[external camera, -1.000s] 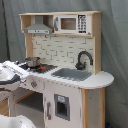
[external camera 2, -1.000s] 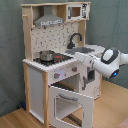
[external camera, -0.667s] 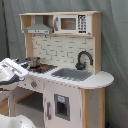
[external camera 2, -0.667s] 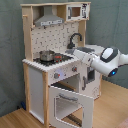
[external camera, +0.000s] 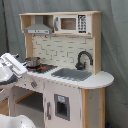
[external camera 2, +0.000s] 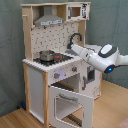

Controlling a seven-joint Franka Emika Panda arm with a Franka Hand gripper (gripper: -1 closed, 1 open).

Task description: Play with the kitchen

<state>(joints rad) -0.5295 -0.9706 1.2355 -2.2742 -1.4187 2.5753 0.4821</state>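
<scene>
kitchen [external camera 2: 55,75] | jaws [external camera 2: 71,47] in front of kitchen, short of counter

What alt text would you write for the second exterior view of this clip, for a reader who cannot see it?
A white robot arm reaches from the second exterior view's right in front of the counter of a tall toy kitchen of pale wood and white panels, towards its black tap. The oven door hangs open at the front, and a small metal pot sits on the red-ringed hob.
</scene>
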